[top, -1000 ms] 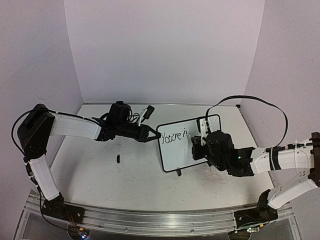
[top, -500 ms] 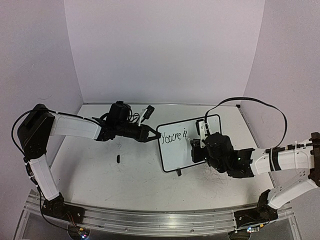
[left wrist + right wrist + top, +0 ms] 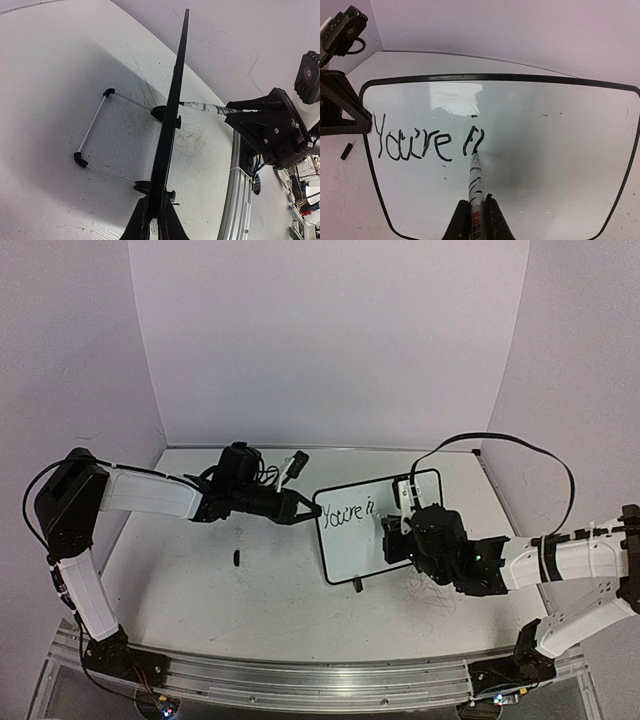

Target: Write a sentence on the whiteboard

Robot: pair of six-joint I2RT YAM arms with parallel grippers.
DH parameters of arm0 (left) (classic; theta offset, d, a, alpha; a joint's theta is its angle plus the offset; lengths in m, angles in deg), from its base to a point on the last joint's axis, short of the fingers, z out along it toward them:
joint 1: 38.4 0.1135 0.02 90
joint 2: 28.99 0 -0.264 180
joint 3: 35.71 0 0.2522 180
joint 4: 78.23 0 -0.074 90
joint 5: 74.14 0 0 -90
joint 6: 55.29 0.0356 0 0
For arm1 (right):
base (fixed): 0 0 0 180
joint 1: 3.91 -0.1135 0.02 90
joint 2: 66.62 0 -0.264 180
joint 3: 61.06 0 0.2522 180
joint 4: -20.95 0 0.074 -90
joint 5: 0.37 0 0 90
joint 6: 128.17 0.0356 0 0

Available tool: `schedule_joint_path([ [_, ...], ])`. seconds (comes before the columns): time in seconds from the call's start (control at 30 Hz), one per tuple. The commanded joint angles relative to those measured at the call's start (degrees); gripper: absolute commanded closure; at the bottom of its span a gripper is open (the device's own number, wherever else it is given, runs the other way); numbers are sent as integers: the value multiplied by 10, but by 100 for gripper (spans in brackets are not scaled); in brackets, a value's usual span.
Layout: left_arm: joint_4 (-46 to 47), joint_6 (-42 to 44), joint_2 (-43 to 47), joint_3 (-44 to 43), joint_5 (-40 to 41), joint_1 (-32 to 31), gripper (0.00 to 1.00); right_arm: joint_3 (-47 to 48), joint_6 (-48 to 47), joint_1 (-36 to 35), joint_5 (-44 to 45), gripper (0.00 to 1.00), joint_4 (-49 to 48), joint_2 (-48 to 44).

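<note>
Right end effector [image 3: 476, 212] clamped on marker [image 3: 475, 182], tip on whiteboard [image 3: 550, 165] at the stroke after "You're". Blank area runs to my right along its long axis; left end effector [image 3: 154, 216] pinches its edge.

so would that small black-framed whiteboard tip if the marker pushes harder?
Probably tips easily alone: the small black-framed whiteboard stands propped on a thin wire stand. Likely light and fairly stiff; edge-on it looks thin and straight. The left pincer clamped on its edge should steady it against the black-and-white marker.
</note>
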Motion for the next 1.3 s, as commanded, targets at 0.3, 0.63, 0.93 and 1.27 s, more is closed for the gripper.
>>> schedule_joint_path([
  [0.3, -20, 15, 26, 7, 31, 2, 100, 34, -25, 9, 31, 100, -36, 7],
  [0.63, -20, 16, 26, 7, 32, 2, 100, 35, -20, 12, 44, 100, -32, 9],
  [0.93, -21, 18, 27, 7, 34, 2, 100, 24, 0, 12, 42, 100, -5, -2],
  [1.27, -21, 19, 27, 6, 34, 2, 100, 2, 17, 11, 19, 100, 12, -10],
])
